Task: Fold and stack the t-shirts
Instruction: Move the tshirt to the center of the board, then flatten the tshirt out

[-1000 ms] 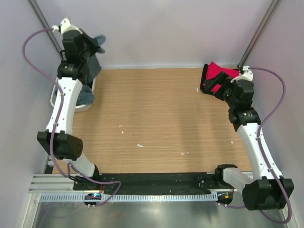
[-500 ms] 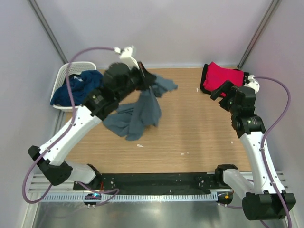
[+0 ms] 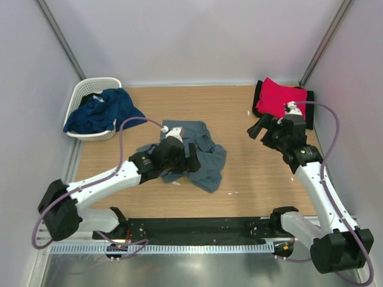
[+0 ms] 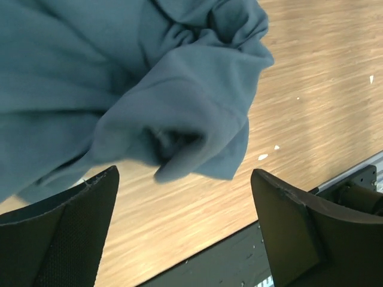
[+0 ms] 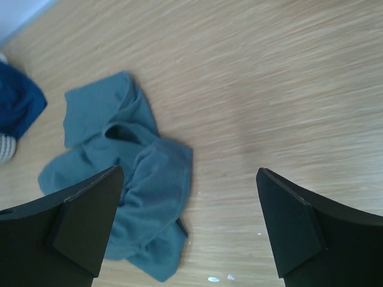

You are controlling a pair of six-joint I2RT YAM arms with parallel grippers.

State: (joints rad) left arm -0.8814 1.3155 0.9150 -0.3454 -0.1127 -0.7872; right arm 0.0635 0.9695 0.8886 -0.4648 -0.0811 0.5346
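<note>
Slate grey-blue t-shirt [image 3: 200, 158] lies crumpled mid-table, held by neither claw.
Your left gripper [image 4: 184, 174] hovers right over it with its fingers spread wide and nothing between them. Your right gripper [image 5: 188, 173] is just as wide and empty, near the red t-shirt [image 3: 280, 98] in the far right corner. The navy t-shirt [image 3: 99, 110] sits in the basket [image 3: 81, 94].

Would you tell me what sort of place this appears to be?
Probably a robotics lab cell: plain wall panels enclose the wooden table, and the left arm and right arm are mounted on a metal frame.
</note>
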